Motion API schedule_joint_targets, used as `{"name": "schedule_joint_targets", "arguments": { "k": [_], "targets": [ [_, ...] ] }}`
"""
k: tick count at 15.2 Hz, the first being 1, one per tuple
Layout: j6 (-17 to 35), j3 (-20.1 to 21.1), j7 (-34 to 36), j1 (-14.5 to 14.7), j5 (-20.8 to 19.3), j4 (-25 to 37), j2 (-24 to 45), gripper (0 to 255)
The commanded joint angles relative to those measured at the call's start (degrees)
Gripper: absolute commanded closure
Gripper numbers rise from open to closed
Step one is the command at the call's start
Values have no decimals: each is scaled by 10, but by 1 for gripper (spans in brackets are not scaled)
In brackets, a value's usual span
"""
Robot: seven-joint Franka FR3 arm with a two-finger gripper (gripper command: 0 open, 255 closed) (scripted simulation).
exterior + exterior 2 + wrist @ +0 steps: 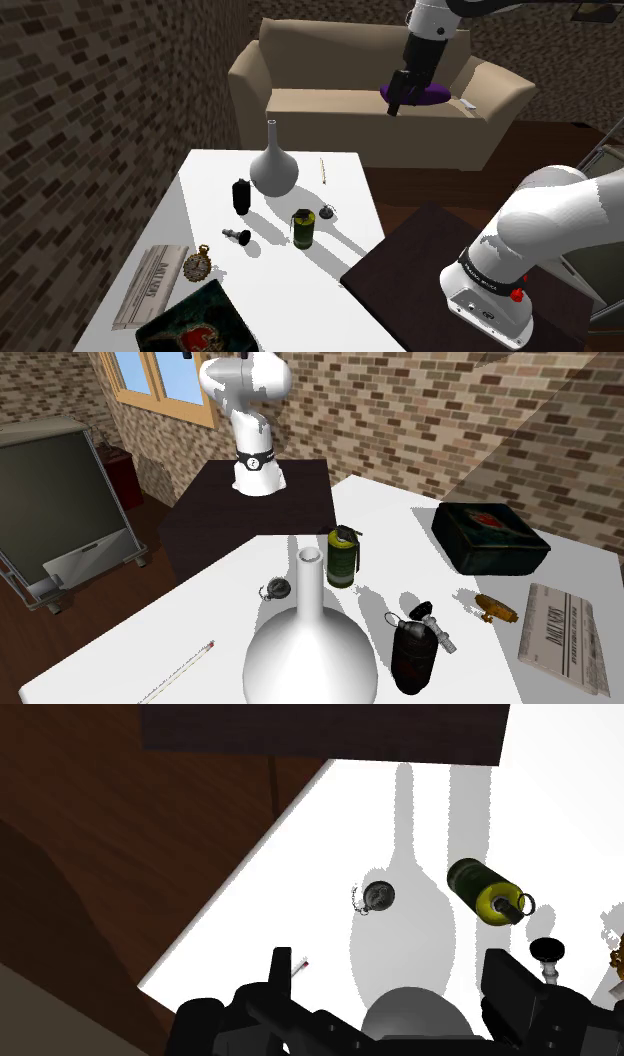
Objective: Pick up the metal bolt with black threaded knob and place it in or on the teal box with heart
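Note:
The bolt [237,237], a small metal stem with a black knob, lies on the white table [200,175] between a black grenade [241,195] and a gold pocket watch [197,265]. In the second exterior view the bolt [432,624] lies beside the black grenade [412,652]. Its knob [547,949] shows past my right finger. The dark teal box with a red heart [192,325] lies at the table's near end, also seen as the box [488,537]. My gripper [397,98] hangs open and empty high above the table. Wrist view: gripper [391,968].
A tall grey vase [273,165] stands mid-table, with a green grenade [302,228] and a small round charm [327,212] near it. A newspaper [150,285] lies beside the box. A thin stick [322,170] lies by the far edge. A beige sofa [330,100] stands behind.

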Motion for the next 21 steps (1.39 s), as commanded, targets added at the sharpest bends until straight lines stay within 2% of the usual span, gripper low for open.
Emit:
{"name": "schedule_joint_targets", "arguments": {
  "k": [1,12,21],
  "targets": [
    [0,0,0,0,0,0,0,0],
    [155,70,36,36,27,12,186,0],
    [252,123,76,58,9,80,367,0]
  ]
}}
